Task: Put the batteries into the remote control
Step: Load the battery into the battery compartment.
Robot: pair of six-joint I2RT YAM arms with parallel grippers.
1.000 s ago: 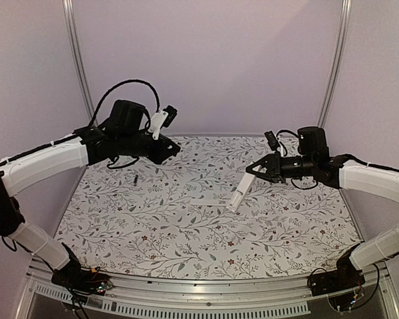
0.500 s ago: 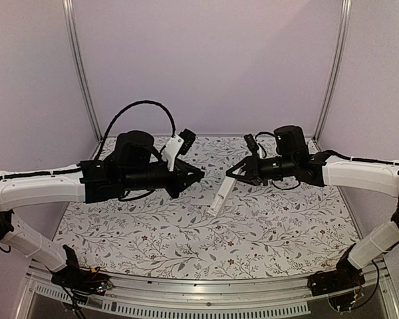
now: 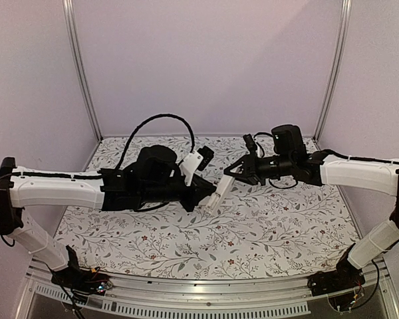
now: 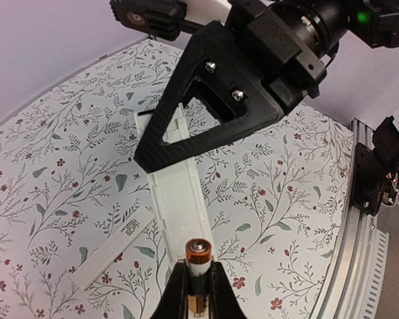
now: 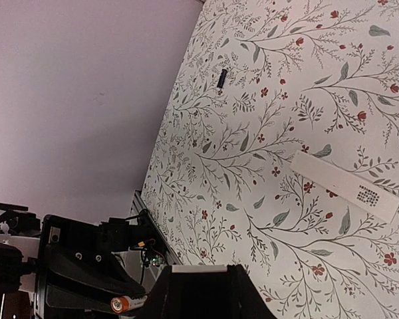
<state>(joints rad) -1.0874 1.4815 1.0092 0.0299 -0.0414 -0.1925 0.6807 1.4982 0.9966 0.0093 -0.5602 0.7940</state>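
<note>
My right gripper [image 3: 234,175] is shut on the upper end of the remote control [image 3: 216,194], a slim white bar held tilted above the table, its open compartment showing in the left wrist view [image 4: 179,189]. My left gripper [image 4: 199,271] is shut on a brass-toned battery [image 4: 199,256], whose tip sits at the remote's near end. That battery also shows in the right wrist view [image 5: 123,304], beside my right gripper [image 5: 199,282]. The blackish battery [image 5: 221,78] lies on the table far off; the left arm hides it in the top view.
The thin flat white cover piece [image 4: 110,244] lies on the floral table mat below the remote, also in the right wrist view [image 5: 346,186]. The table's metal front rail [image 4: 359,219] and an arm base [image 4: 386,166] are at the right.
My left arm has swung right from the back left, carrying the battery up to the remote's lower end. My right arm has shifted left with the remote.
</note>
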